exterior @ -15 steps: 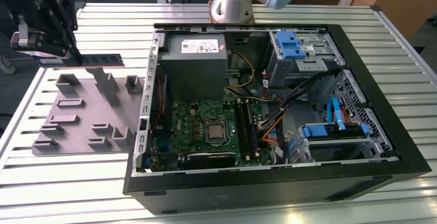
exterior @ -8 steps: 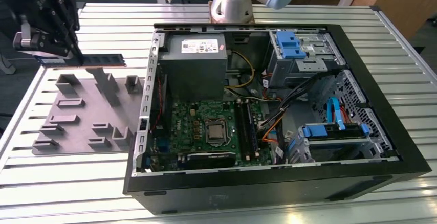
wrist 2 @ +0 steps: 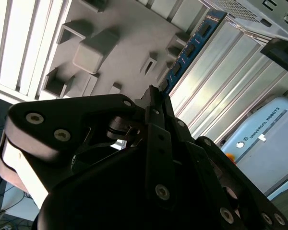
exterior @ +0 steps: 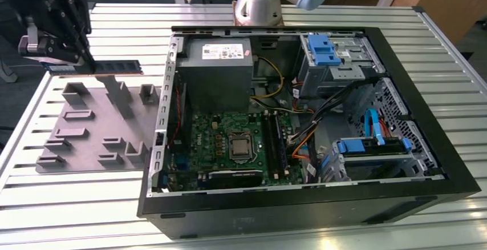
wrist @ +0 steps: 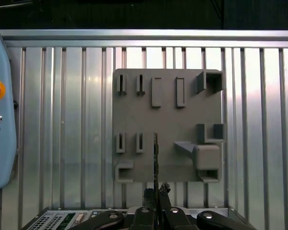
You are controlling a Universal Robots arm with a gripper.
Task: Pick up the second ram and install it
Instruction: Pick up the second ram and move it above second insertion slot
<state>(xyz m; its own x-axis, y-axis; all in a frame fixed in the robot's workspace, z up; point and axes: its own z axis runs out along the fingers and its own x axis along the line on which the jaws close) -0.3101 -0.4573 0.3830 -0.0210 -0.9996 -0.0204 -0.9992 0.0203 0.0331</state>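
The claw (exterior: 84, 66) is clamped near the middle of the ram (exterior: 118, 67). The stick juts level from it, held over the grey tray (exterior: 88, 140) on the worktop (exterior: 76, 204).

The holder tray (exterior: 95, 127) lies on the slatted table (exterior: 76, 204), at the exterior view's left of the computer case (exterior: 304, 210); the second ram (exterior: 118, 67), clamped in the gripper (exterior: 85, 66), hangs over the tray.
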